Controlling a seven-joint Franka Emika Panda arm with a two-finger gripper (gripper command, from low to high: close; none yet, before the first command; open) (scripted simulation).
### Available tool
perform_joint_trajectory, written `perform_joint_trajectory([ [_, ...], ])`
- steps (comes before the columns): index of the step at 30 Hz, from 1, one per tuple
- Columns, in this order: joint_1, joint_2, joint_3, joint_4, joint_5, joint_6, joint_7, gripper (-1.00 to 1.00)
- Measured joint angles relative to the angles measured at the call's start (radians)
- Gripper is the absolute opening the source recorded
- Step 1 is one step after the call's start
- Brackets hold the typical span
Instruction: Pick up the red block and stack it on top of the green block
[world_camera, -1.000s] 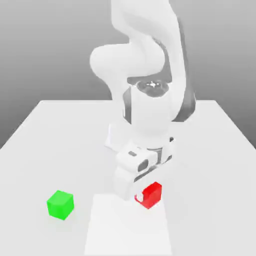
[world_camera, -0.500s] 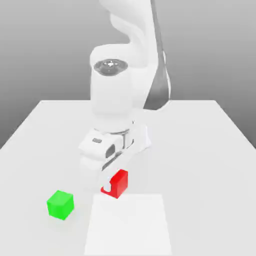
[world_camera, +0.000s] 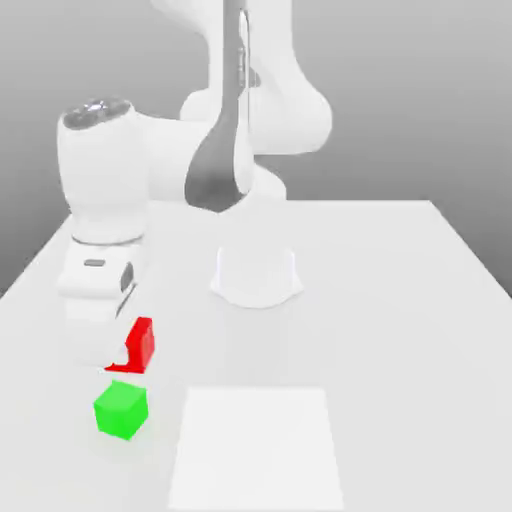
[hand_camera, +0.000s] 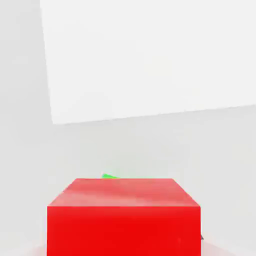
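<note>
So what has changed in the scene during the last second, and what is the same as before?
The arm swung toward the exterior view's left, carrying the red block in its fingers from near the white square patch to a spot just above the green block. The red block is held off the table and not yet set down. The green block, the patch and the table stayed as they were.
</note>
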Motion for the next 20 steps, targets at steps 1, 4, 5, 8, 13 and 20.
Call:
perform_joint_trajectory([
  [1,-0.001,0.006,-0.001,0.003,0.008,0.002,-0.02,-1.0],
  [4,0.007,0.032,-0.002,0.011,0.041,0.022,-0.057,-1.0],
  [5,0.01,0.042,-0.001,0.014,0.053,0.03,-0.067,-1.0],
  [8,0.009,0.079,0.009,0.018,0.093,0.061,-0.097,-1.0],
  [13,0.016,0.152,0.018,0.02,0.174,0.125,-0.155,-1.0],
  [20,-0.008,0.233,0.056,0.015,0.261,0.198,-0.217,1.0],
])
